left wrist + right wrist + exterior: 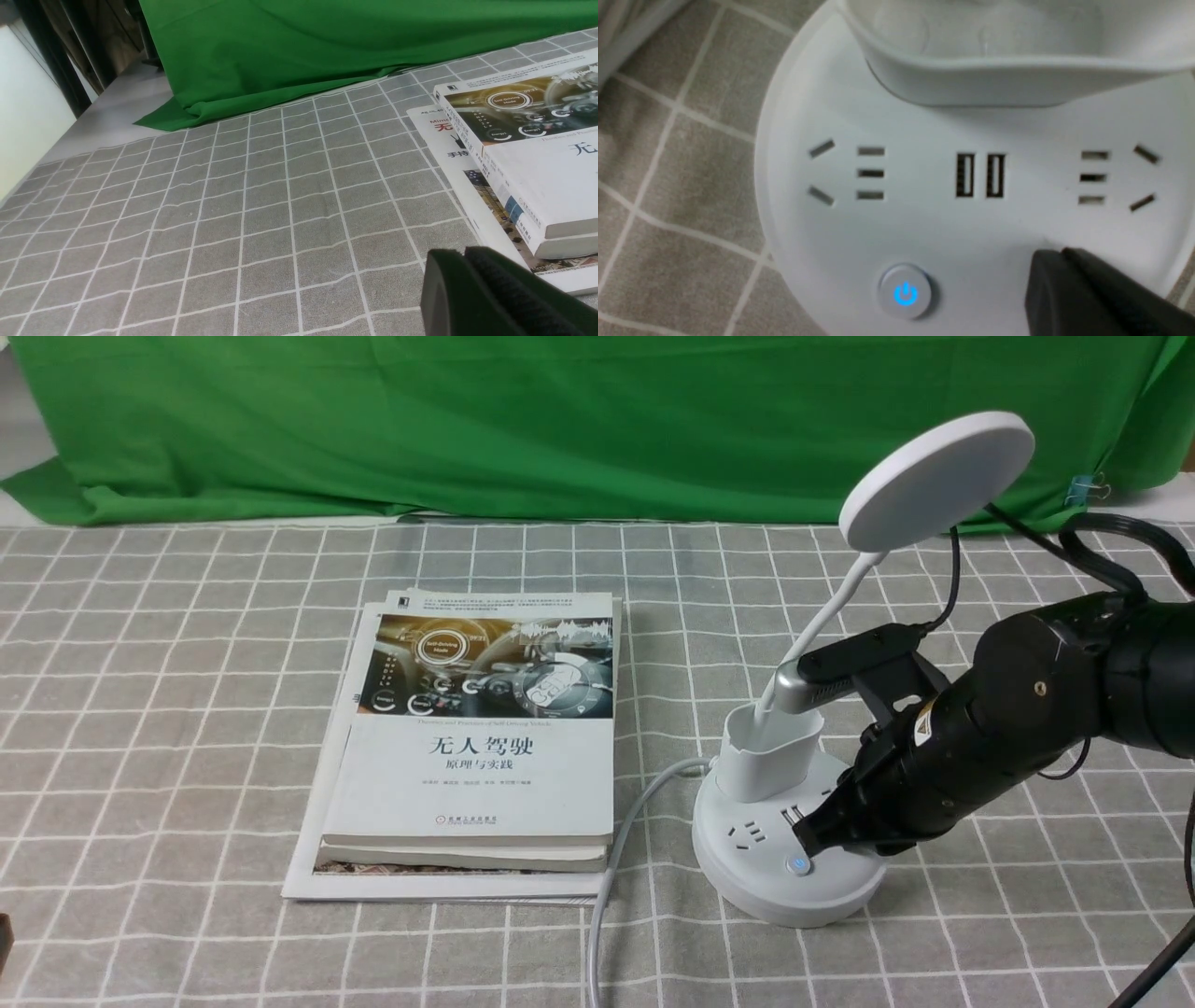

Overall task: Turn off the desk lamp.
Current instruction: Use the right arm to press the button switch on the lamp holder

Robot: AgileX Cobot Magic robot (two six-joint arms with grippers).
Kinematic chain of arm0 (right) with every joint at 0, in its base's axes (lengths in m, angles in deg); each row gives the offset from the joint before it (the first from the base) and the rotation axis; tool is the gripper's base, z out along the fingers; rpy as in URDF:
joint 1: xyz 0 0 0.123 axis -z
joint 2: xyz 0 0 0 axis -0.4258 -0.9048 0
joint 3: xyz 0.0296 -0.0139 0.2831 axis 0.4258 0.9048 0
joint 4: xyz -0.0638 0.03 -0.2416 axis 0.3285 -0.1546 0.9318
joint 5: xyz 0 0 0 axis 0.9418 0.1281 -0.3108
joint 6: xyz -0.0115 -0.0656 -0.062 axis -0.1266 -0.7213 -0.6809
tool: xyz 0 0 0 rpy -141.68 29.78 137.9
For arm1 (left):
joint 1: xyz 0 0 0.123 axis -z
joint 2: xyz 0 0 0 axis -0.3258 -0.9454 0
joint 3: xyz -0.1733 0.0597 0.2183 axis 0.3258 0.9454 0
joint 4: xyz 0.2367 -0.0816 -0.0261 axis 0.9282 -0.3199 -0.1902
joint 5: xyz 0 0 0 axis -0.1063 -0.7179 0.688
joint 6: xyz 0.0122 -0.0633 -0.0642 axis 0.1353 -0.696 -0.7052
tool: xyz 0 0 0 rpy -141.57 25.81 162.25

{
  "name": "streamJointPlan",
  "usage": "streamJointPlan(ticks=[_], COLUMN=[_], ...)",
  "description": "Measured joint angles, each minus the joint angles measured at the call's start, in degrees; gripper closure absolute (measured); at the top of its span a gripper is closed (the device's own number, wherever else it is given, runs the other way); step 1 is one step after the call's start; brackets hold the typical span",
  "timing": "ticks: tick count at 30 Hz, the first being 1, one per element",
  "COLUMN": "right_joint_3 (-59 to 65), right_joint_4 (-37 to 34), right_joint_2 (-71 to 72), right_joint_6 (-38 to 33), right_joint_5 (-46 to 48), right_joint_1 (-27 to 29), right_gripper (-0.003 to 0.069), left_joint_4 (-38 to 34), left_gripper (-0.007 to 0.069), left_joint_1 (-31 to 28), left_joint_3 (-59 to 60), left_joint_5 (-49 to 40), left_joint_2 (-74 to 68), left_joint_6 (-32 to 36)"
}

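Where the grey checked cloth (187, 709) covers the worktop (117, 121), the white desk lamp (761, 761) stands on the robot's right side, just to the right of a stack of books (485, 756); its round base (747, 887) carries sockets (845, 172), two USB ports (980, 175) and a power button (905, 293) that glows blue. The right gripper (810, 845) reaches down to the front of that base with its jaws closed on nothing, their tips just beside the button and not on it; whether they touch the base I cannot tell. The left gripper (460, 261), seen only in its own wrist view, is held well above the cloth near the books, its jaws likewise pressed together and empty.
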Motion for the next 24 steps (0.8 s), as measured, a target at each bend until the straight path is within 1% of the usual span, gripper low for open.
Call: streamJointPlan(ticks=[6,10,14,20,24], right_joint_3=[0.7,1.8,1.8,1.8,1.8], right_joint_4=[0.1,0.1,0.1,0.1,0.1], right_joint_2=[2.1,4.9,7.7,8.1,7.1], right_joint_6=[1.1,1.6,2.0,2.6,2.8], right_joint_5=[-0.2,3.1,3.3,1.2,-2.5], right_joint_1=[0.0,0.0,0.0,0.0,0.0], right_gripper=[0.0617,0.062,0.0622,0.0622,0.0622], left_joint_4=[0.0,0.0,0.0,0.0,0.0], left_gripper=[0.0606,0.0606,0.0606,0.0606,0.0606], left_joint_1=[0.0,0.0,0.0,0.0,0.0], left_joint_3=[0.0,0.0,0.0,0.0,0.0], left_joint_5=[0.0,0.0,0.0,0.0,0.0], left_joint_2=[0.0,0.0,0.0,0.0,0.0], left_joint_6=[0.0,0.1,0.0,0.0,0.0])
